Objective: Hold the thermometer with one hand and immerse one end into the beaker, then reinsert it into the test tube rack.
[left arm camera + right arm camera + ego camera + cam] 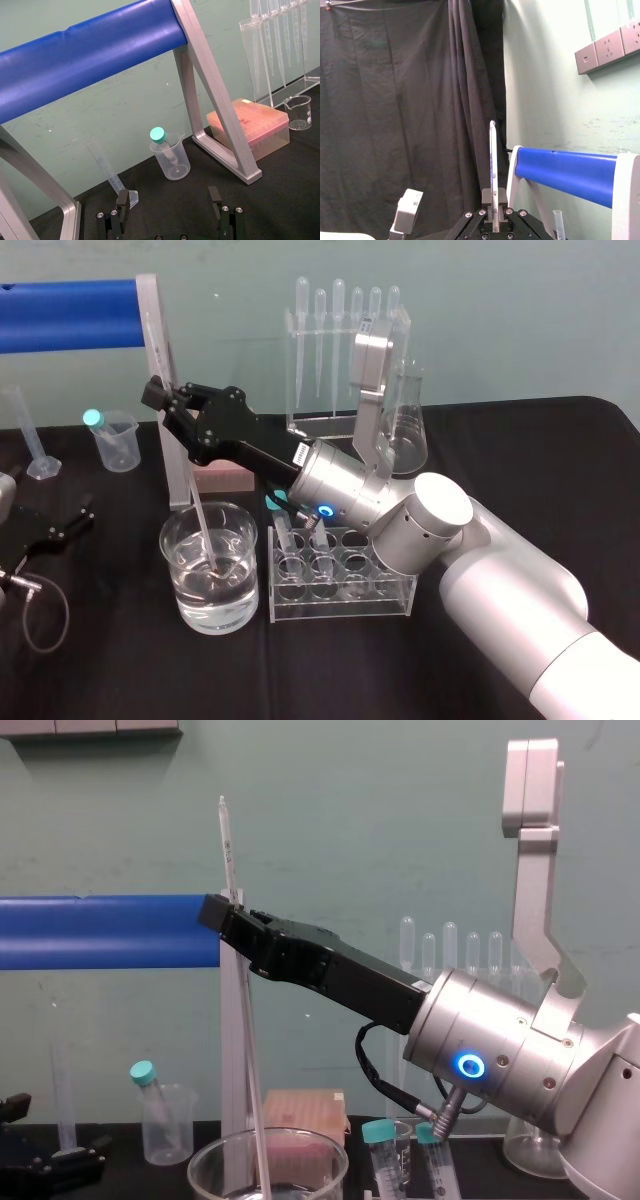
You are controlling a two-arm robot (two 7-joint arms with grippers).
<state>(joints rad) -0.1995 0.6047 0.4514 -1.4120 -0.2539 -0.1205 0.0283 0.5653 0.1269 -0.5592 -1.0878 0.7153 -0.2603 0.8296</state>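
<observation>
Plainly clamped on the thermometer [228,850], with the jaws of the right gripper [222,912] shut across the glass well up its length, a long stretch above and a longer one below. Held it leaning rather than plumb, lower end down inside the beaker [185,590], at or just under the water; could not tell how deep. Stood the beaker toward the front edge of the counter [580,450], left of centre, with the test tube rack [395,600] just beside it on the right and the silver wrist hanging over that rack's back row.

Judged the dip as good as made, the return to the rack yet to do. Risked most at the glass itself: by dragging sideways before lifting, could lever the thin rod against the thick rim or the beaker floor, then snap it or tip the water. Risked, too, a slide through the jaws, given smooth round glass in a narrow grip. Called for a straight lift along the rod's own lean until clear of the rim.

Found little room toward the back and left: silver frame upright [150,330] close behind the rod, blue bar [65,315] beside the jaws. Found open counter only toward the front and the right edge. Saw the left gripper [169,202] parked by the left edge, jaws apart, well clear of the beaker.
</observation>
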